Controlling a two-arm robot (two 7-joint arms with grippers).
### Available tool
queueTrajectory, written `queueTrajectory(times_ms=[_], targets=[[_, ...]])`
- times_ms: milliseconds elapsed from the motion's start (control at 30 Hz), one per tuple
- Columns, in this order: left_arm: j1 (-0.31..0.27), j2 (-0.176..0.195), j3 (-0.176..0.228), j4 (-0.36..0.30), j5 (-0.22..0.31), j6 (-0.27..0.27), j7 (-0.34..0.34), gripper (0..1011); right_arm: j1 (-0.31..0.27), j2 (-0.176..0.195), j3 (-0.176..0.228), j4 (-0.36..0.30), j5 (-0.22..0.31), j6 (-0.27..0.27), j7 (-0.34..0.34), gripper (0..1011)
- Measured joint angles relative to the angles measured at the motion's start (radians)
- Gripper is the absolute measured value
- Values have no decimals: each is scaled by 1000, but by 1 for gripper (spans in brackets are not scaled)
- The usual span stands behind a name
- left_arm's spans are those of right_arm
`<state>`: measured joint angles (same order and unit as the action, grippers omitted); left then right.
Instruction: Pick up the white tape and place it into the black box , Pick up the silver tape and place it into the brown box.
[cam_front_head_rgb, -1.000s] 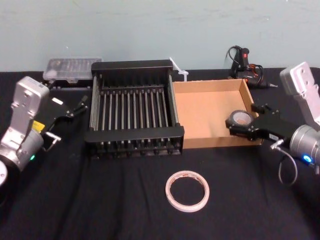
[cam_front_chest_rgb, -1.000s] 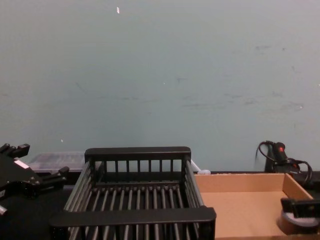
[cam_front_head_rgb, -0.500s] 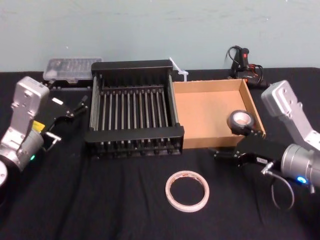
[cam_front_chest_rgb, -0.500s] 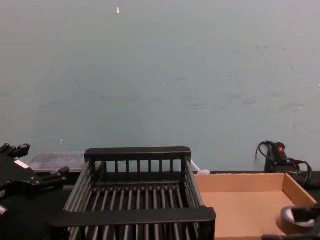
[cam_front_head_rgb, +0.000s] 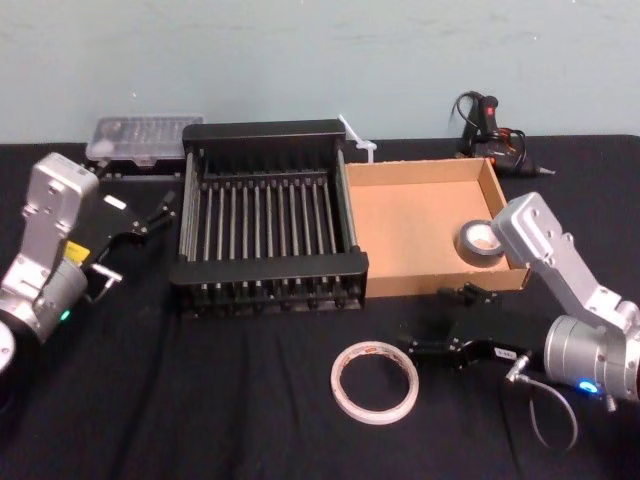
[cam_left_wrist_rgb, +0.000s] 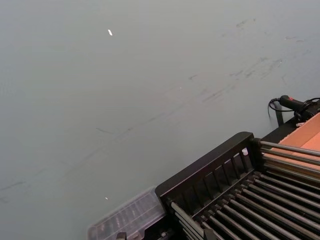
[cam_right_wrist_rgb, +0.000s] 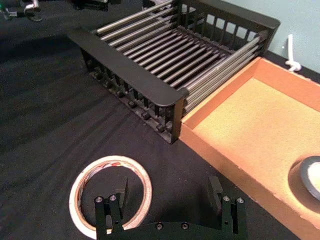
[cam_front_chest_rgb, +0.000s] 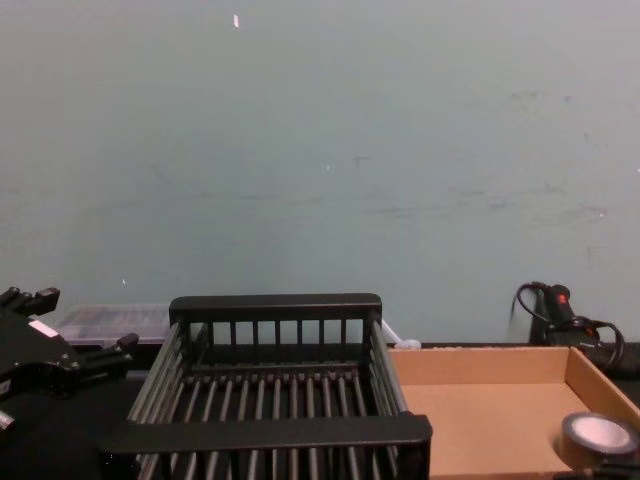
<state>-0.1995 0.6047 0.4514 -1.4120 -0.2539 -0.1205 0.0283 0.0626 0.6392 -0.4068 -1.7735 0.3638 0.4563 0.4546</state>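
- Since a second ago, my right gripper (cam_front_head_rgb: 440, 322) has left the brown box (cam_front_head_rgb: 420, 170) and dropped beside the white tape (cam_front_head_rgb: 375, 381), its fingers spread wide and holding nothing.
- I see the silver tape (cam_front_head_rgb: 481, 241) lying flat in that box's near right corner.
- White tape lies on the black cloth (cam_front_head_rgb: 250, 400) before the black box (cam_front_head_rgb: 268, 266).
- Left gripper (cam_front_head_rgb: 135, 236) sits left of the black box with its fingers apart.

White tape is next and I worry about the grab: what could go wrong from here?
The white tape lies flat and thin on the cloth; the open right gripper, straddling one side, may slip off or push it.
The wide ring might catch the black box's thick rim.
The left gripper sits parked beside that box.
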Motion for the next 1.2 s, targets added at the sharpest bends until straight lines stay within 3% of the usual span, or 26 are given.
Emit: queueTrajectory(times_ms=[667, 1200], targets=[[0, 0, 0, 0, 0, 0, 0, 1001, 31, -6, -79, 35, -54, 18, 3, 1003], [0, 0, 0, 0, 0, 0, 0, 1001, 47, -39, -94, 75, -84, 32, 5, 1003]])
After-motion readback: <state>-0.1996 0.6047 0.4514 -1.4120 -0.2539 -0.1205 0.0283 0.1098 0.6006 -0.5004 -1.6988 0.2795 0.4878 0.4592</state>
